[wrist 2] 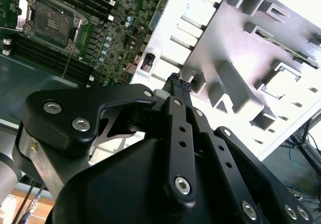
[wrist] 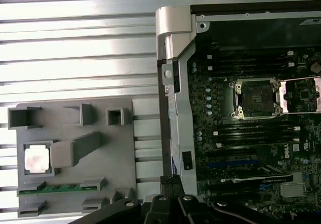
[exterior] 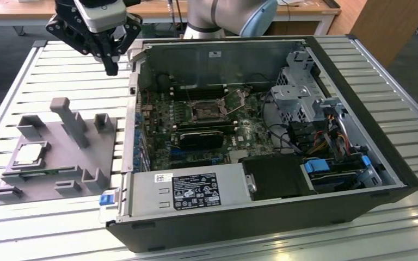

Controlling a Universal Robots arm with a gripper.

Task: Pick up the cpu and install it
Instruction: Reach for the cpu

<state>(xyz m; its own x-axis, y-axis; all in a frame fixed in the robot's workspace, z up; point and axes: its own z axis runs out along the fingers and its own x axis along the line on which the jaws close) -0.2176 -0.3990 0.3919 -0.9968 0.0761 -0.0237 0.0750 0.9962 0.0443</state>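
Exterior view first: the gripper (exterior: 111,68) hangs above the slatted metal table (exterior: 42,234), just beside the back corner of the open computer case (exterior: 267,228) and well apart from the cpu (exterior: 31,154). The chip lies flat, silver side up, in a square pocket of the grey plastic fixture (exterior: 60,163), on the exterior view's left.

The fingers look pinched together at the tips with nothing between them. In the second wrist view, they come to one point at the gripper (wrist 2: 176,81).

My read is that this is the reach for the chip, nothing grabbed yet. To do it well, I'd get the fingers wide before going low. I'd come straight down over the pocket and take the chip by two opposite edges, keeping it level. The tall slanted post (exterior: 69,120) stands near the pocket, so I'd line the fingers up to miss it. The pocket walls hug the chip, so there's not much edge to bite on.

Head count from the first wrist view:
- One cpu (wrist: 37,159)
- One fixture (wrist: 120,143)
- One green memory stick (wrist: 55,188) lying in the fixture
- One CPU socket (wrist: 256,99) on the motherboard, open and empty
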